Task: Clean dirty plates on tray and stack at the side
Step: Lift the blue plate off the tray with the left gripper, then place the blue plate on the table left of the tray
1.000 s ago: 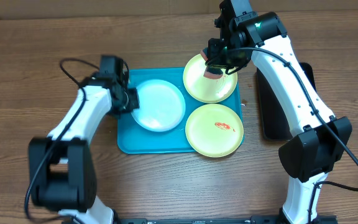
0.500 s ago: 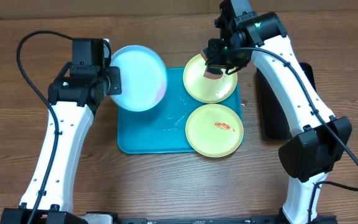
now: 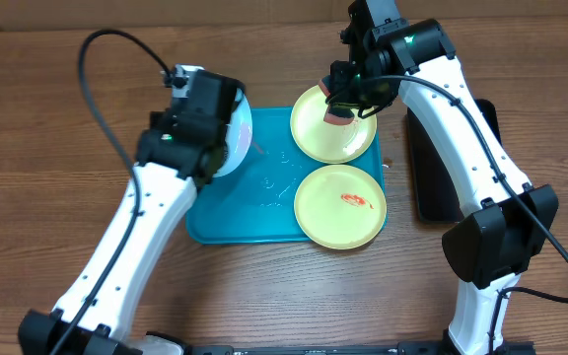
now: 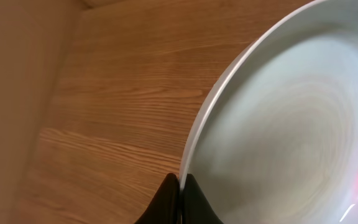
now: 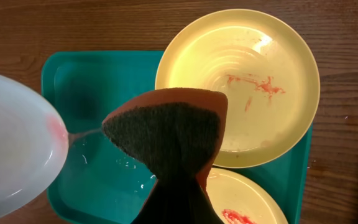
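Note:
My left gripper (image 4: 181, 198) is shut on the rim of the light blue plate (image 3: 238, 138), holding it tilted on edge over the left end of the turquoise tray (image 3: 254, 212); the left wrist view shows its inner face (image 4: 291, 124) with a red smear at the right edge. My right gripper (image 3: 341, 106) is shut on an orange sponge with a dark scouring pad (image 5: 166, 134), held above the far yellow-green plate (image 3: 335, 138), which has red smears (image 5: 253, 84). The near yellow-green plate (image 3: 340, 205) lies on the tray's right end with a red smear.
A narrow black tray (image 3: 442, 168) lies right of the turquoise tray, under my right arm. Water droplets (image 3: 279, 182) lie on the tray's bare floor. A cardboard wall (image 3: 166, 12) runs along the far table edge.
My left arm lifted the light blue plate off the tray, swung it out to the left, then brought it back tilted on edge over the tray's left end. The right arm held still.

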